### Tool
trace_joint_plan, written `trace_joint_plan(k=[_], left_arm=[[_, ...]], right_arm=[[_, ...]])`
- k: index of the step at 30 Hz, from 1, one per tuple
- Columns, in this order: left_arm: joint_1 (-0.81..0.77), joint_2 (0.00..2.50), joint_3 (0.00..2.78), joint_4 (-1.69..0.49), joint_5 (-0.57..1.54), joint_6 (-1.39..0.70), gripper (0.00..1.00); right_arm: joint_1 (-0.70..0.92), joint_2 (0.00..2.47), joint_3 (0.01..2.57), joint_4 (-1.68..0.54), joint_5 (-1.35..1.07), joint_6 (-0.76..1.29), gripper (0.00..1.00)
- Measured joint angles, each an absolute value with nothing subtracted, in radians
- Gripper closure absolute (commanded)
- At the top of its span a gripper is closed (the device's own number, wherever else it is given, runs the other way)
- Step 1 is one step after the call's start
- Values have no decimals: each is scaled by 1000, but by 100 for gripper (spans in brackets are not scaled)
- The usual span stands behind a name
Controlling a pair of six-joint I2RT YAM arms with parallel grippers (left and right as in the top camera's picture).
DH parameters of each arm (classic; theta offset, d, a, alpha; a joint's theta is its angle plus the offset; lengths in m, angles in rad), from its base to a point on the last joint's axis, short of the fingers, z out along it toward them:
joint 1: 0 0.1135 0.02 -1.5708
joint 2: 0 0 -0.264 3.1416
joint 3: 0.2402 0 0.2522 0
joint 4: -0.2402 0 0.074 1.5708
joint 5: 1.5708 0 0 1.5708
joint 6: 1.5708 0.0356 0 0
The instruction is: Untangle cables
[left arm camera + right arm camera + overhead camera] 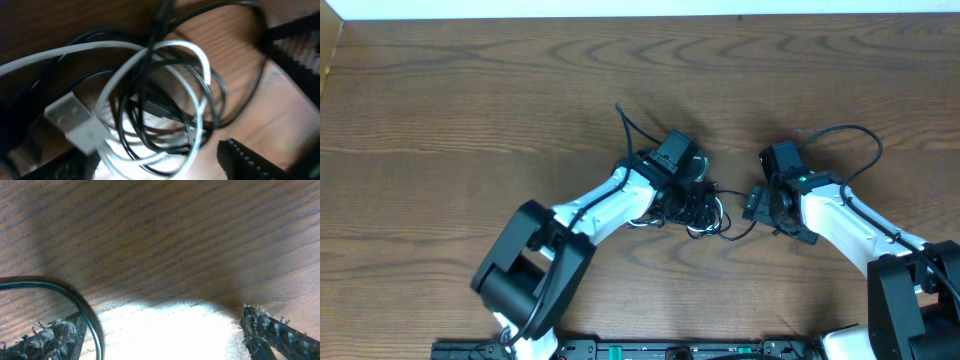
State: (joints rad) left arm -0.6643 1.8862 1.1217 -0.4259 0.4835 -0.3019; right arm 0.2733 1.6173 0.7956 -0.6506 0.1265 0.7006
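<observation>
— So where do the cables point(700, 212) sit?
— Bunched in one knot at the middle of the table point(470, 100), between the two arms. Up close, the white cable point(201, 65) makes a couple of loops, and the black cables point(145, 107) thread through those loops several times. Its flat white USB plug point(70, 120) lies free at the edge of the knot.
— And the claws?
— The left claw point(245, 92) is down over the knot with its jaws apart. One of the black cables crosses the gap, but I see nothing pinched. The right claw point(160, 332) is just beside the knot, spread wide and empty, low over bare wood. A single black cable point(75, 292) curves past one of its fingers point(50, 337).
— How would you do this grab well?
— I'd have the left take one strand, not a bundle. The white one looks like the best pick: it's easy to tell apart, and its plug end is loose, so it can be fed back out through the black loops. Grip near the plug, lift a little, pull slowly.
— Risk?
— Pulling hard would likely tighten the loops or drag the whole knot along. The right could pin that black cable against the table, so the rest holds while the white slides out.
</observation>
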Motion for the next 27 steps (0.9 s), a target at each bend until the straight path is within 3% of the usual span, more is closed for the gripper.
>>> trace_joint_plan(k=[4, 7, 8, 18, 23, 27], left_arm=[[-666, 1908, 1124, -422, 478, -322, 58], [-666, 1914, 1124, -427, 467, -319, 89], [-666, 1916, 1123, -432, 464, -323, 92], [-643, 1789, 1119, -559, 464, -321, 93], [-616, 1600, 1119, -657, 481, -300, 92], [-616, 1505, 1119, -700, 493, -272, 93]], right_arm=[[273, 1617, 796, -652, 126, 701, 4], [273, 1617, 796, -652, 127, 700, 4], [273, 1617, 796, -652, 127, 700, 4], [272, 1617, 796, -645, 118, 684, 1], [273, 1619, 792, -598, 39, 509, 1], [272, 1607, 798, -521, -188, 318, 1]])
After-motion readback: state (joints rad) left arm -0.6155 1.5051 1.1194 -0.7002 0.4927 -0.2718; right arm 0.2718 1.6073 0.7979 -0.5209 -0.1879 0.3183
